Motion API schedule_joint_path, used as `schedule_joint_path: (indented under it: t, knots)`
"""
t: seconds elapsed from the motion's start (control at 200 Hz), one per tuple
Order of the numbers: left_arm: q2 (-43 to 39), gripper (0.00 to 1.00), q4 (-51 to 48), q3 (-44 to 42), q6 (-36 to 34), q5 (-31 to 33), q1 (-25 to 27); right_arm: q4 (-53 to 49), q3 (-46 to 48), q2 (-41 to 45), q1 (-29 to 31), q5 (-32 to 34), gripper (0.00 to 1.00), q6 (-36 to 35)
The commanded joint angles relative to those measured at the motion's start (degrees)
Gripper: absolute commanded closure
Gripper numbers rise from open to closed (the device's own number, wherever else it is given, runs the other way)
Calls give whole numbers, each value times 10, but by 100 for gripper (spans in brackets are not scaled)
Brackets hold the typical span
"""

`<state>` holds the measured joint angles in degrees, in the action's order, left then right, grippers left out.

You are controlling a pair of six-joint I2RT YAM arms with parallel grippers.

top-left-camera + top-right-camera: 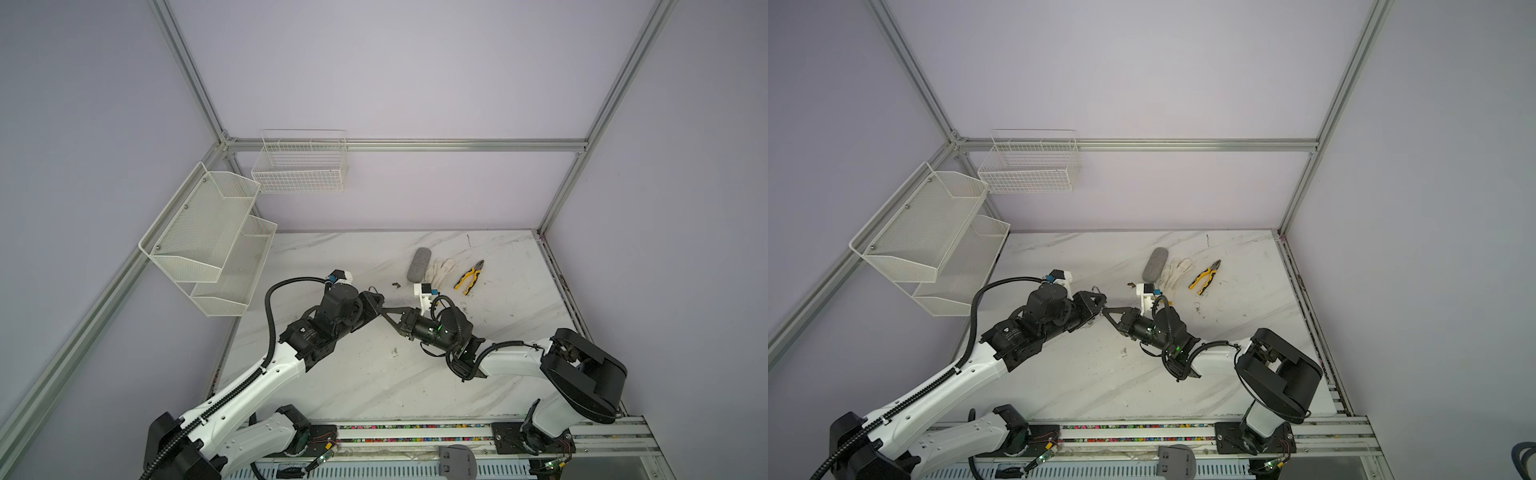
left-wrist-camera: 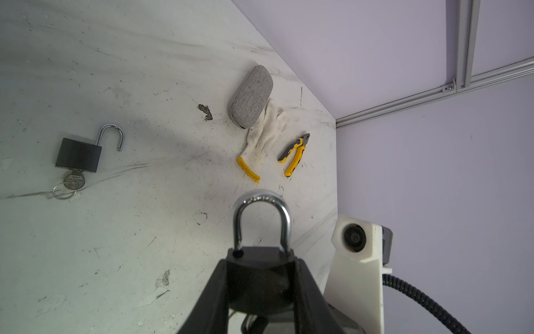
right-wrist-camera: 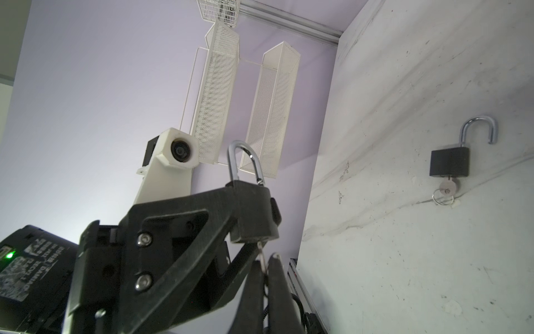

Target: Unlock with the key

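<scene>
a: where's the padlock [image 3: 255,211]?
b: off the table, its body clamped in the left gripper [image 2: 261,263], shackle popped open. heavy, rigid, slick metal.
a: the key [image 3: 261,247]?
b: thin, seemingly seated in the keyhole, pinched by the right gripper [image 3: 264,260]. grip its flat head and turn gently.

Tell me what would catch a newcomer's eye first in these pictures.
First, the left gripper clamping a black padlock above mid-table while the right gripper pinches a key at its base. Next, a second padlock lying on the table beyond them, shackle swung open, a second key in it.
</scene>
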<state>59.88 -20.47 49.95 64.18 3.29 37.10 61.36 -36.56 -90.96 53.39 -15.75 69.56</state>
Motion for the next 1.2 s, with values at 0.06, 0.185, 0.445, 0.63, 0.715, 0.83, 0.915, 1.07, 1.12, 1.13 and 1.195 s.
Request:
schedule_joint_path:
  t: [0.06, 0.185, 0.445, 0.63, 0.715, 0.83, 0.915, 1.07, 1.12, 1.13, 1.195]
  knots:
    - [-2, 100, 5, 15, -38, -26, 4, -26, -38, 25, 17, -35, 100, -52]
    - [-7, 100, -9, 22, -85, -10, -8, -126, -58, 53, 17, 0, 87, -114]
    - [-18, 100, -44, 50, -230, 24, -33, -302, -98, 113, 17, 74, 54, -228]
    - [-50, 100, -14, 14, -373, 46, -34, -426, -134, 160, 16, 116, 46, -288]
    - [-69, 100, 24, -23, -424, 24, -34, -490, -153, 185, 15, 144, 42, -318]
    - [-97, 100, 108, -92, -470, -30, -34, -576, -184, 202, 11, 161, 39, -356]
    - [-113, 100, 196, -151, -491, -98, -34, -635, -216, 202, 10, 166, 38, -385]
    - [-118, 100, 264, -202, -514, -130, -33, -748, -296, 166, 9, 157, 37, -440]
    - [-117, 100, 282, -213, -524, -140, -32, -780, -320, 150, 10, 163, 36, -458]
    - [-116, 100, 287, -215, -531, -142, -31, -785, -325, 147, 9, 164, 36, -462]
    - [-113, 100, 313, -230, -548, -151, -28, -815, -356, 126, 10, 162, 36, -482]
